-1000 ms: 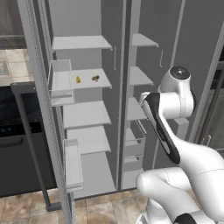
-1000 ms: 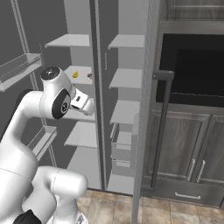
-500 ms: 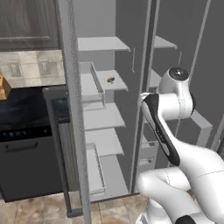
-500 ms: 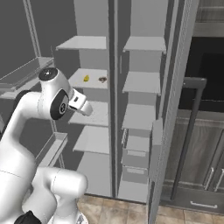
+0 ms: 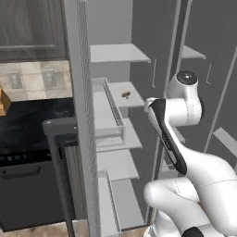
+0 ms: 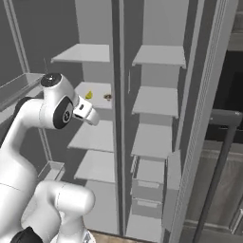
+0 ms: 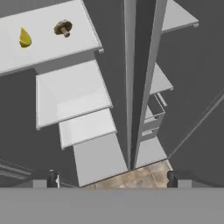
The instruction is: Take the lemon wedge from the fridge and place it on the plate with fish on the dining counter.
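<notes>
The fridge (image 6: 156,102) stands open with its white inner shelves showing. The lemon wedge (image 7: 25,38) is a tiny yellow piece lying on a left-compartment shelf (image 7: 52,43), also seen as the lemon wedge (image 6: 88,95) in the right base view. My gripper (image 7: 112,179) is open and empty, well short of the shelf, its fingertips (image 7: 52,178) spread wide. My hand (image 6: 84,110) hovers in front of the left compartment, above the wedge's shelf level. The plate with fish and the dining counter are out of view.
A small brown lump (image 7: 64,28) lies on the same shelf beside the wedge, also the brown lump (image 5: 125,95). The open left door (image 5: 76,115) carries bins (image 5: 111,115). A dark appliance (image 5: 28,185) stands left. The right door's bar handle (image 6: 216,171) juts out; drawers (image 6: 148,182) sit low.
The whole picture has shifted in both base views, so the base has driven sideways along the fridge. The arm keeps its pose and the gripper stays open.
</notes>
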